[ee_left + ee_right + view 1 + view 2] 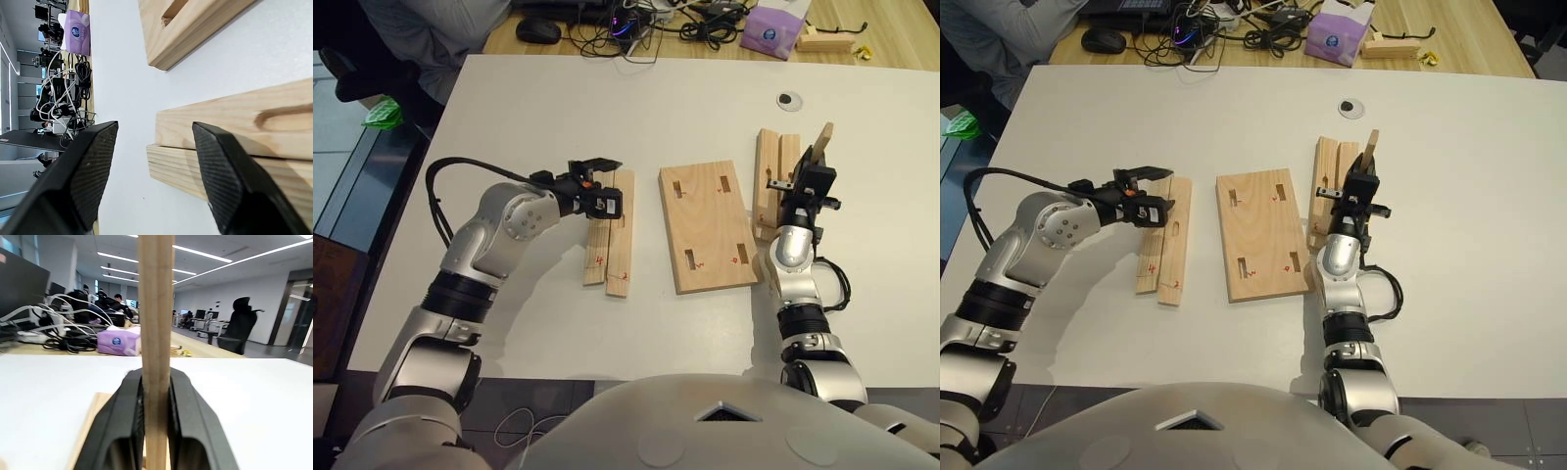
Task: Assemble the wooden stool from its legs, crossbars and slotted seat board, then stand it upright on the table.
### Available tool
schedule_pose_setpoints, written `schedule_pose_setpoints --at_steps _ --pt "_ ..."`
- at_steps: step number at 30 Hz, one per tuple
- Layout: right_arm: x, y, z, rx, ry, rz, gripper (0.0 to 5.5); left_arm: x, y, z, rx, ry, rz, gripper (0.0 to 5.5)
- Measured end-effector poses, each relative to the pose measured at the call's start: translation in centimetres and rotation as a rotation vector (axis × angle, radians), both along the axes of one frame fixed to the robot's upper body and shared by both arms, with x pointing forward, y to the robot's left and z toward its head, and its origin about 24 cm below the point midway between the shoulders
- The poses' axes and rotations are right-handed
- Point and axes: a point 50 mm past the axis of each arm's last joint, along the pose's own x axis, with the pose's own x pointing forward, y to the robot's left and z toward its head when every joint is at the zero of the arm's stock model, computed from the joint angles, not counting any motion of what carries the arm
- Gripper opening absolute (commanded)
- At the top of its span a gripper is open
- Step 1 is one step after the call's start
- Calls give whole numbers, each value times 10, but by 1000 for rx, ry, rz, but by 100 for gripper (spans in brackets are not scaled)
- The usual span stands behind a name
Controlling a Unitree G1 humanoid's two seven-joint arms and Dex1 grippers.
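Note:
The slotted seat board (710,225) lies flat in the middle of the white table (607,108). Left of it lie two wooden legs (610,240) side by side. My left gripper (611,186) hovers open over their far ends; in the left wrist view both black fingers (93,176) straddle the leg ends (234,142), apart from them. Right of the board lie two more legs (773,176). My right gripper (815,166) is above them, shut on a thin wooden crossbar (155,333) that stands nearly upright, tilted slightly (823,139).
A small white disc with a black spot (789,99) lies on the table behind the right legs. Beyond the far edge, another desk holds cables (636,24), a mouse (537,30), a purple tissue box (773,29) and spare wooden pieces (824,41). Bare table lies near the front edge.

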Motion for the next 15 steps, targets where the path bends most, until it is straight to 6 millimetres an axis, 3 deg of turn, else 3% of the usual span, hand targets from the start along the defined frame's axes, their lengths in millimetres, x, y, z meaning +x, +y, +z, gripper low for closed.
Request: schedule_pose_setpoints --at_steps 10,15 --pt "13 15 19 45 -99 119 38 -5 -7 -8 -30 19 33 281" --pt "16 22 2 131 -23 125 38 -6 -13 -8 -52 23 35 281"
